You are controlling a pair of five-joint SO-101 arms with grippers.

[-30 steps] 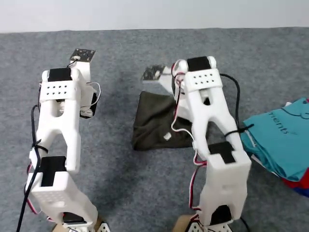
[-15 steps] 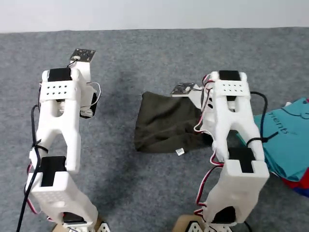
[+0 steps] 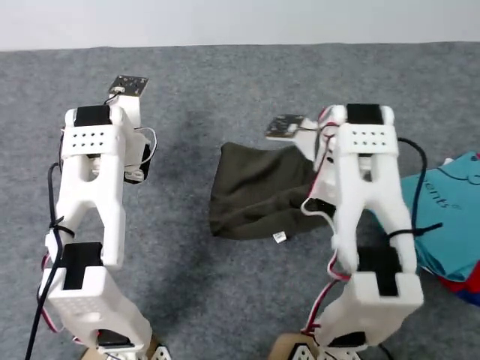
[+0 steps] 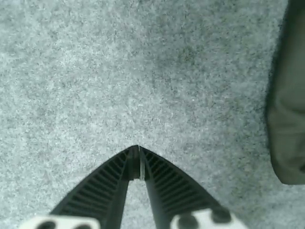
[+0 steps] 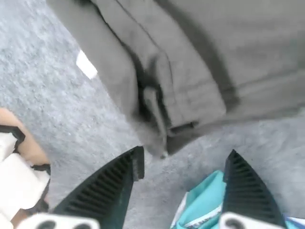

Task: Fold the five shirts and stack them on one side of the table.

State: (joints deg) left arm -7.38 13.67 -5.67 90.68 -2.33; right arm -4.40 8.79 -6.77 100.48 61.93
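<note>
A folded dark olive shirt (image 3: 259,191) lies on the grey carpeted table, a small white tag (image 3: 279,237) at its near edge. The same olive shirt (image 5: 190,62) shows in the right wrist view, and its edge (image 4: 286,105) in the left wrist view. My right gripper (image 5: 183,164) hangs open just past the shirt's right corner, holding nothing. A teal shirt (image 3: 442,217) heads a pile at the right edge, with red cloth (image 3: 465,281) under it. My left gripper (image 4: 139,160) is shut over bare carpet, left of the olive shirt.
The left arm (image 3: 94,187) stands over the left half of the table. The right arm (image 3: 364,202) rises between the olive shirt and the teal pile. Bare carpet (image 3: 225,82) stretches along the far side.
The right arm swung rightward from over the olive shirt to its right corner, and the shirt shifted slightly, its white tag now showing at the near edge. The left arm kept still.
</note>
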